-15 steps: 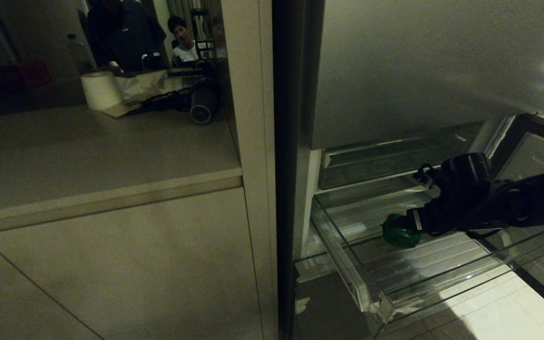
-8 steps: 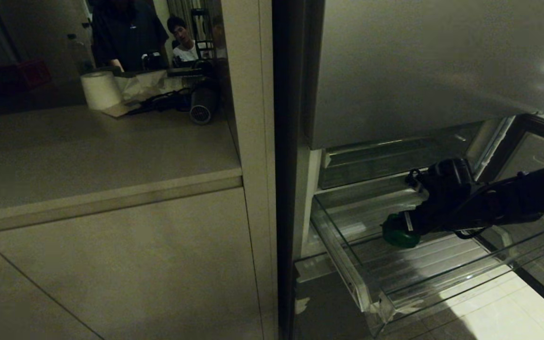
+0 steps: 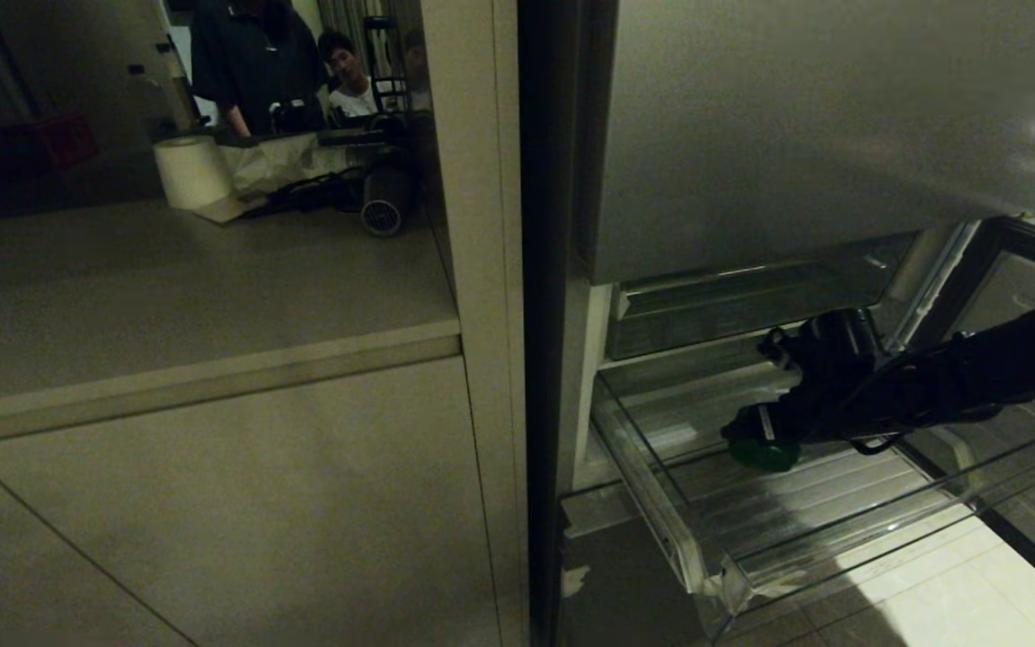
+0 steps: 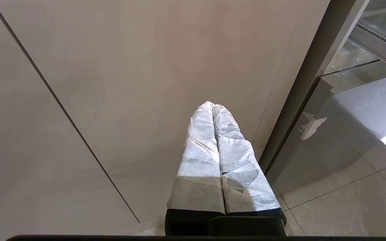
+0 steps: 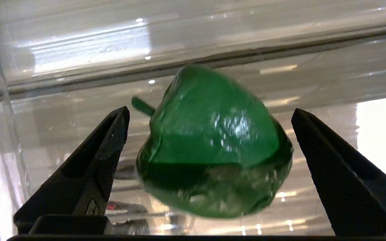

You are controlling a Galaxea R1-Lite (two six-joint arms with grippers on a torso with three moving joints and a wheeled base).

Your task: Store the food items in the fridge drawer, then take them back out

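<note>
Right gripper (image 5: 209,113) jaws wide around bell pepper (image 5: 213,147) inside fridge drawer (image 3: 841,530)

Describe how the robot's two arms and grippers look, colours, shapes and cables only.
The right arm is black and bulky at the wrist, with thin black cables looping along it. The right gripper has two black wedge-shaped fingers with finely textured inner faces. The left gripper has two long tapering fingers wrapped in crinkled pale grey-white covering on a black base.

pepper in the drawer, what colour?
Glossy green bell pepper, clearest in the right wrist view.
</note>
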